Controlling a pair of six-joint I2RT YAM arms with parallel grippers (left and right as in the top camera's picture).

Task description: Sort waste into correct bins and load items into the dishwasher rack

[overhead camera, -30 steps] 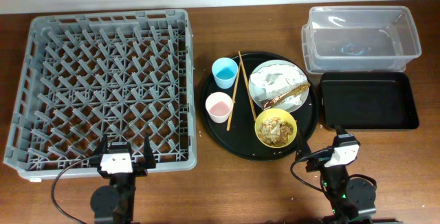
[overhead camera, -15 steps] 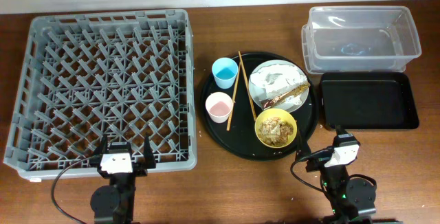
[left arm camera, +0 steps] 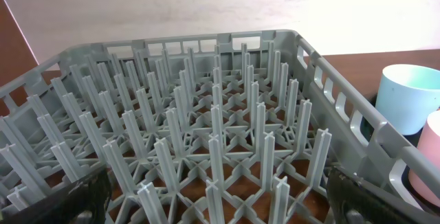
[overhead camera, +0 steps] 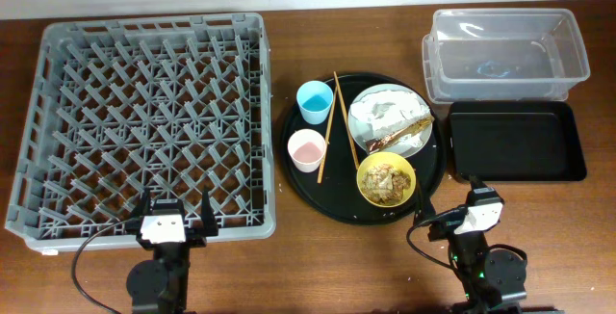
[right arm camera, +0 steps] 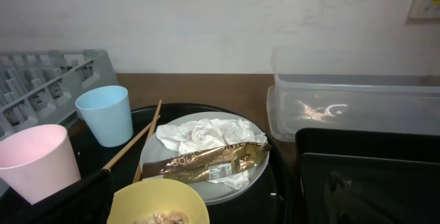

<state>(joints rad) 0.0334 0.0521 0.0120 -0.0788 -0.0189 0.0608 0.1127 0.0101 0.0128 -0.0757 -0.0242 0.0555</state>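
Two hands: left hand at rack edge, right hand beside yellow bowl.

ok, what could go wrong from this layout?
1. The chopsticks lie right beside the pink cup; grasping that cup may knock them off the round tray.
2. Napkins and wrapper sit on the plate, scraps in the yellow bowl; racking either first would likely dump waste into the rack.

A matt grey plastic rack and glossy clear tub sit on the polished wooden counter.
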